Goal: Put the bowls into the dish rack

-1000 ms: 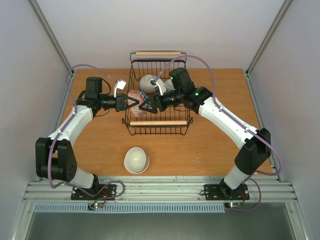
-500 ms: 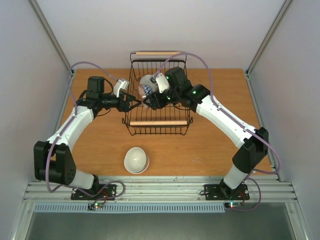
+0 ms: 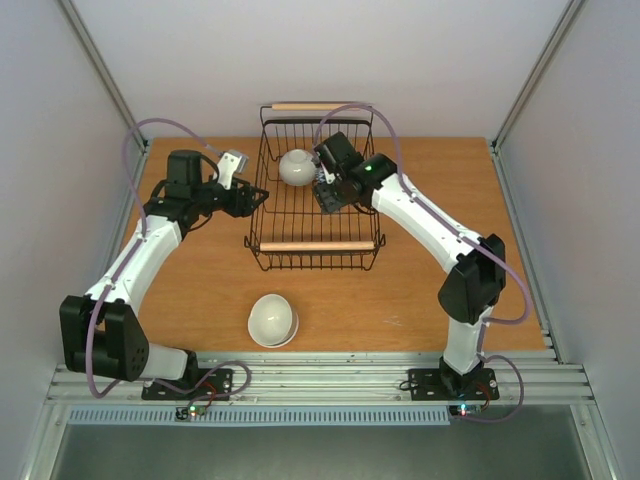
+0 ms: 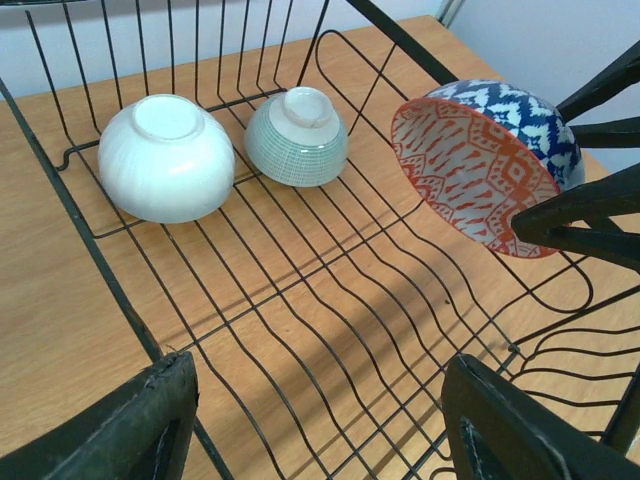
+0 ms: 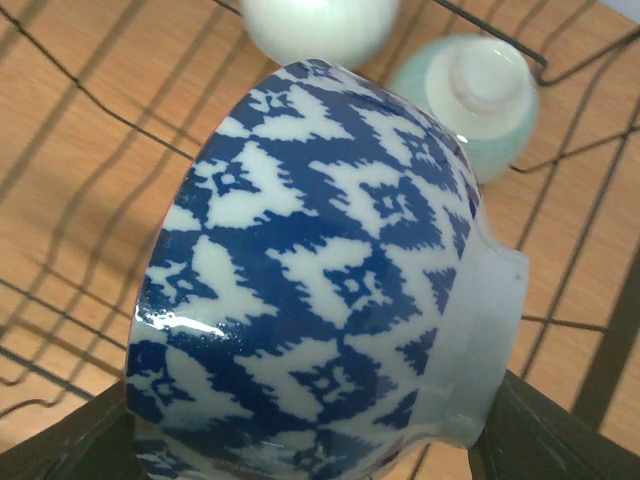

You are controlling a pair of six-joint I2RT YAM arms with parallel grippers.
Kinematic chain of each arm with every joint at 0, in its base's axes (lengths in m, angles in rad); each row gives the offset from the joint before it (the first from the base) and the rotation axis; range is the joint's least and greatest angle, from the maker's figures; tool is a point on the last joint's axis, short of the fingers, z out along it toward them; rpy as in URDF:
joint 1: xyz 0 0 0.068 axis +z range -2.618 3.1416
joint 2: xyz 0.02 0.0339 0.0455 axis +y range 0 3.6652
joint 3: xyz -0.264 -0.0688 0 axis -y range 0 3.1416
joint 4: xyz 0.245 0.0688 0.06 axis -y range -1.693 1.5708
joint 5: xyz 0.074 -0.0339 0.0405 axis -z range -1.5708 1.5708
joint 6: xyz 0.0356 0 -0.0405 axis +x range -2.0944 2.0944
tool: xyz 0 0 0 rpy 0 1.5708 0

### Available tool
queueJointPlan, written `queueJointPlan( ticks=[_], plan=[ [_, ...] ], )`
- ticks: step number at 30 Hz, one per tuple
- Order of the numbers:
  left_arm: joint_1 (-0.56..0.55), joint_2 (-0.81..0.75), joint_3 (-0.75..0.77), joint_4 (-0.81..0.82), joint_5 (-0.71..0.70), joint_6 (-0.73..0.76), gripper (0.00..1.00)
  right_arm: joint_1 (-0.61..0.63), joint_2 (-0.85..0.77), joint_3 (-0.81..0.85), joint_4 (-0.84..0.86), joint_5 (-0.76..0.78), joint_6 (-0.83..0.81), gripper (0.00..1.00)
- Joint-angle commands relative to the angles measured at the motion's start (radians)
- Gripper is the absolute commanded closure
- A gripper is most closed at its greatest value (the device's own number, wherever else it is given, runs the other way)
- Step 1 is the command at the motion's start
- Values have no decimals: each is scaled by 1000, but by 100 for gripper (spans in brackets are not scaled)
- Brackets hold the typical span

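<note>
The black wire dish rack stands mid-table with a cream-white bowl upside down at its back. In the left wrist view that cream-white bowl sits beside a pale green bowl, also upside down. My right gripper is inside the rack, shut on a bowl that is blue-and-white outside and red-patterned inside. It holds the bowl tilted on its side above the rack floor. My left gripper is open and empty at the rack's left wall.
Another cream-white bowl sits upright on the wooden table in front of the rack, near the front edge. The rack's second wooden handle is at the far side. Grey walls close in both sides.
My left gripper let go of the patterned bowl and drew back left to the rack's side. My right gripper carried the bowl toward the back of the rack.
</note>
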Motion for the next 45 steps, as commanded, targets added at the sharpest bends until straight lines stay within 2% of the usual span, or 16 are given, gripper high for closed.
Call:
queueJointPlan(
  ticks=[1,19,37,40,44,45],
  plan=[
    [4,-1,23,10,-26,16,33,4,51,83,-118,176,-17,99],
    [9,0,25,5,-5,14,33,3,452,397,-335,437,-52,99],
    [10,4,25,7,0,11,33,3,621,598,-473,405,-97,89],
    [12,1,25,7,1,12,33,2,632,612,-489,390,-105,82],
    [13,0,25,7,3,10,33,3,634,608,-501,366,-106,55],
    [13,0,25,7,3,11,33,3,633,607,-500,358,-106,51]
  ],
)
